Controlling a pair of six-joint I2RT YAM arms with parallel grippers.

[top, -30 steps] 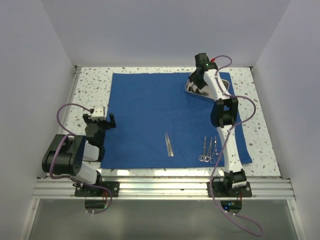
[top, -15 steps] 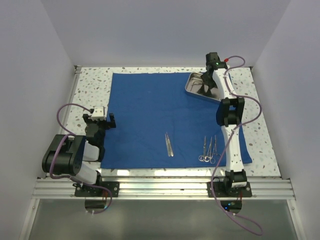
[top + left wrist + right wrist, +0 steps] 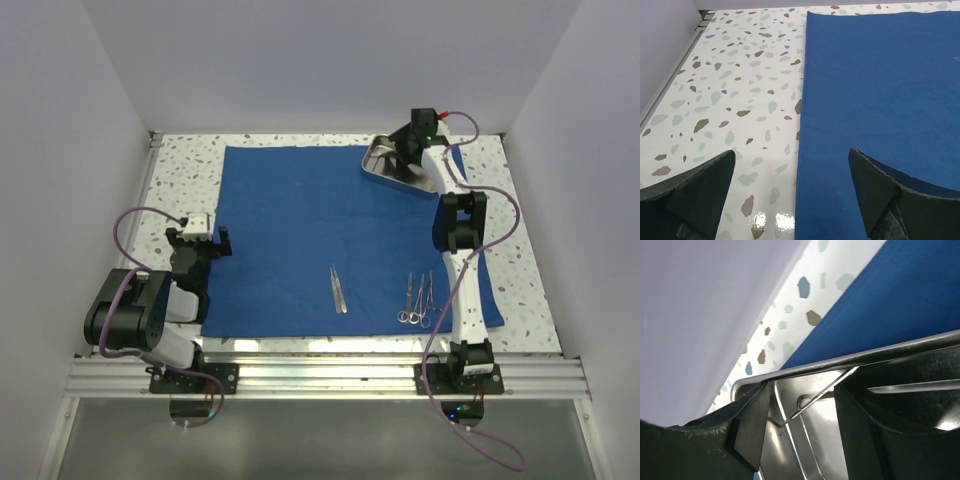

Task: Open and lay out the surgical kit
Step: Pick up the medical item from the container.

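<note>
The royal-blue cloth [image 3: 300,220] lies spread flat on the table. On its near part rest thin tweezers [image 3: 339,288] and ring-handled forceps [image 3: 418,300]. The steel tray [image 3: 380,168] sits at the cloth's far right corner. My right gripper [image 3: 405,158] reaches down into it. In the right wrist view its jaws [image 3: 802,407] stand apart inside the tray [image 3: 840,360], and a thin steel tweezers [image 3: 815,400] leans between them, touching neither finger. My left gripper [image 3: 200,245] is open and empty over the cloth's left edge [image 3: 880,90].
White walls close in the table on the left, back and right. Bare speckled tabletop [image 3: 740,90] shows left of the cloth and in a strip behind the tray [image 3: 790,310]. The arm bases stand on the metal rail at the near edge.
The right gripper has swung at the far right corner and the tray has shifted and turned, ending a little further left and back. The left arm has stayed still.
</note>
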